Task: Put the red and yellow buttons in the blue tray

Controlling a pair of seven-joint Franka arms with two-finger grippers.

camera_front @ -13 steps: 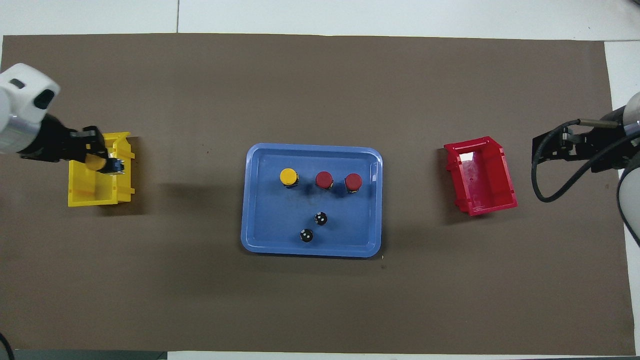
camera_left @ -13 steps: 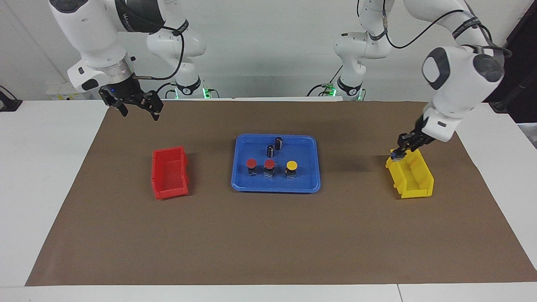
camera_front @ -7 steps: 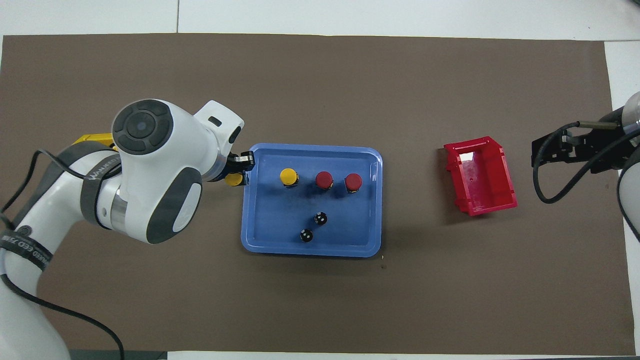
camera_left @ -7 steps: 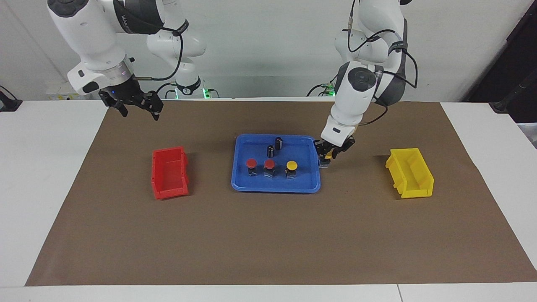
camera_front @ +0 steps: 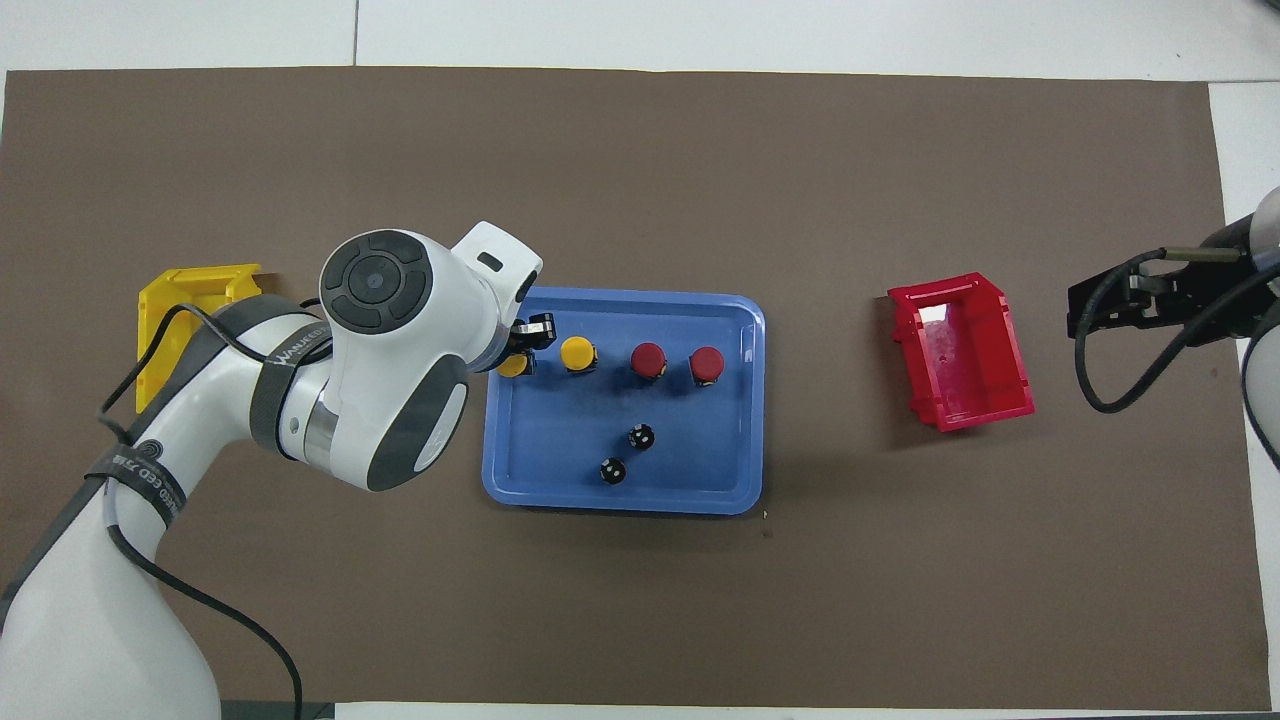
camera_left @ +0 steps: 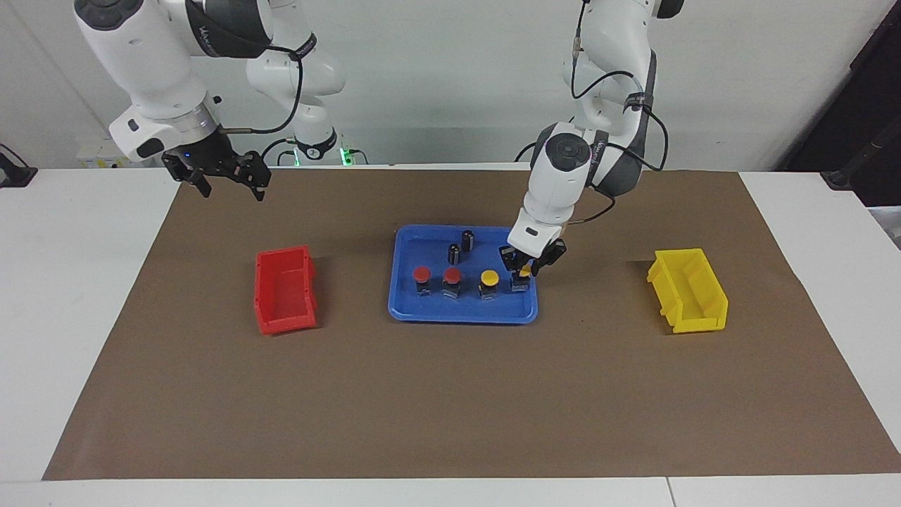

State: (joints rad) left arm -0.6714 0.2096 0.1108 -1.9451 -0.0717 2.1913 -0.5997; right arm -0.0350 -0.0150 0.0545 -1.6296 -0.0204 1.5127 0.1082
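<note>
The blue tray point(camera_left: 422, 314) point(camera_front: 560, 495) lies mid-table. In it stand two red buttons point(camera_left: 421, 274) point(camera_left: 452, 275) point(camera_front: 648, 359) point(camera_front: 706, 364) and a yellow button point(camera_left: 488, 279) point(camera_front: 577, 353) in a row. My left gripper point(camera_left: 524, 272) point(camera_front: 517, 360) is shut on the second yellow button point(camera_left: 524, 270) point(camera_front: 512, 366). It holds the button low inside the tray at the end of that row, toward the left arm's end. I cannot tell whether its base touches the tray floor. My right gripper point(camera_left: 227, 182) point(camera_front: 1100, 305) is open and empty. It waits in the air near the red bin.
Two dark capless cylinders point(camera_left: 467, 240) point(camera_left: 454, 253) point(camera_front: 641, 437) point(camera_front: 613, 471) stand in the tray, nearer to the robots than the buttons. A red bin point(camera_left: 284, 290) point(camera_front: 962, 352) sits toward the right arm's end, a yellow bin point(camera_left: 688, 290) point(camera_front: 170, 300) toward the left arm's end.
My left gripper carried the yellow button from the yellow bin across to the blue tray and lowered it beside the other yellow button. The right arm has hardly moved.
</note>
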